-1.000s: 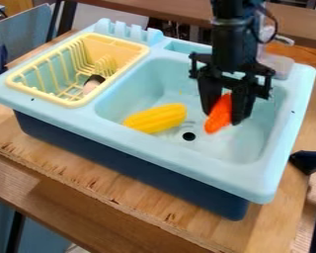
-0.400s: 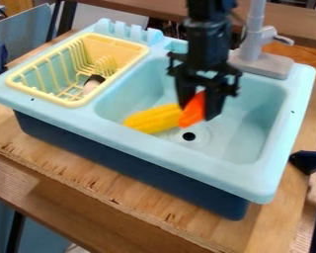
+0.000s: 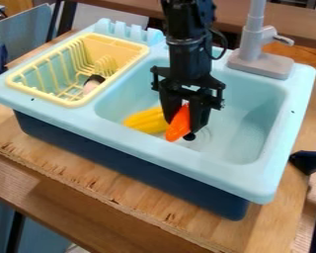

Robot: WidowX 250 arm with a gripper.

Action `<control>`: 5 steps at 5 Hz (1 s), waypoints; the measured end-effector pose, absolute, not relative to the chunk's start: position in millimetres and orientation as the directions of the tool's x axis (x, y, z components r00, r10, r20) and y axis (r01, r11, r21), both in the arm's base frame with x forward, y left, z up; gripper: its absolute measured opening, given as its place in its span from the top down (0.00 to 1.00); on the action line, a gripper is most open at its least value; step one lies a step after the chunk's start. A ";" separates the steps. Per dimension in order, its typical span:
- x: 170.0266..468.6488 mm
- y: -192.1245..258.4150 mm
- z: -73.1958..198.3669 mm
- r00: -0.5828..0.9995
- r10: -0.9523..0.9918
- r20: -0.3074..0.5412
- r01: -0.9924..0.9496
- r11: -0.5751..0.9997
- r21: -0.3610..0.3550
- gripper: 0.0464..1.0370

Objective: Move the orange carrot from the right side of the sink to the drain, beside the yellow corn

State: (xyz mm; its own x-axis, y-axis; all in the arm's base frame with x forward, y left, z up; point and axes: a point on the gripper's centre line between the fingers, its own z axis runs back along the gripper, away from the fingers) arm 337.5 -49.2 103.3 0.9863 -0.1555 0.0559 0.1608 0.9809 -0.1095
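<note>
Across the blue sink (image 3: 250, 111), the gripper (image 3: 181, 122) has moved toward the yellow corn (image 3: 144, 120), clamped on the orange carrot (image 3: 177, 128); the carrot now overlaps the corn in view, nearer it than before; contact is unclear.

one camera slants down at the sink (image 3: 253, 180).

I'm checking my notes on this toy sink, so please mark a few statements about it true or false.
1. The claw holds an orange toy. True.
2. The yellow toy lies in the drying rack. False: it lies in the sink basin.
3. A gray faucet stands at the sink's back edge. True.
4. The drying rack is dark blue. False: it is pale yellow.
</note>
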 end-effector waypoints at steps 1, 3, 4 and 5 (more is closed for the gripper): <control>342.8 -53.6 89.9 0.988 -0.148 0.053 0.154 0.978 -0.141 0.48; 374.2 -58.2 79.9 0.984 -0.160 0.074 0.170 0.973 -0.154 0.48; 382.8 -63.0 79.7 0.984 -0.165 0.074 0.174 0.972 -0.157 0.48; 382.7 -65.2 82.1 0.985 -0.164 0.054 0.170 0.975 -0.143 0.40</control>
